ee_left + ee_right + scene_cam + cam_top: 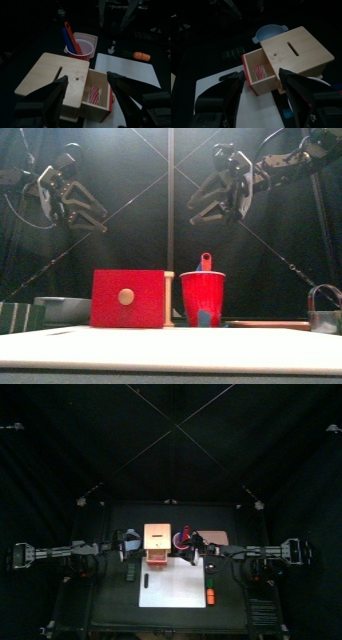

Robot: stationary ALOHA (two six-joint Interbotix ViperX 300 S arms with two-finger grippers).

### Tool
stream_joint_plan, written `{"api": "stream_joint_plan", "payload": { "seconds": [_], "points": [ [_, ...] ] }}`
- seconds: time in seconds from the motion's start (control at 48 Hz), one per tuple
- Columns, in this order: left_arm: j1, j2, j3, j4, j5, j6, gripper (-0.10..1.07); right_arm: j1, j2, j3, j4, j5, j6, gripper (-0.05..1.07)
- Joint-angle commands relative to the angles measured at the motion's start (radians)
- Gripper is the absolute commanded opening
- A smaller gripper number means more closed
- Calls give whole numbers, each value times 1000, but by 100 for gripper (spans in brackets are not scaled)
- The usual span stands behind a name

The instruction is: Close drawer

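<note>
Left gripper: jaws spread wide, nothing between them, hanging in the air left of the drawer unit. Right gripper: same, jaws wide apart and empty, also raised, right of the unit. In the front view both grippers sit high, well clear of everything on the table, left one on the left, right one right of centre.

Between them is the small tan wooden box-shaped drawer unit with a slot in its top panel. Its drawer is pulled out, red front panel, open top showing a red-and-white striped item lying inside. Front view shows the red front face with a round wooden knob. From above the unit sits near the table's middle, at the far edge of the large white rectangular sheet, drawer end over the sheet.

Just beside the unit: a red plastic cup holding red and blue utensils. A small orange object lies on the sheet's far side from the unit. A blue-grey round bowl sits beside the unit's left side.
</note>
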Motion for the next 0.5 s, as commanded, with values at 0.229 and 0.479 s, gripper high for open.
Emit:
{"api": "stream_joint_plan", "payload": {
  "seconds": [0.229,0.479],
  "points": [
    [117,12,-121,-37,35,-5,96,23,57,-35,-55,-32,5,91],
    [172,172,-347,-72,397,3,95,109,141,-91,-34,-32,11,89]
  ]
}}
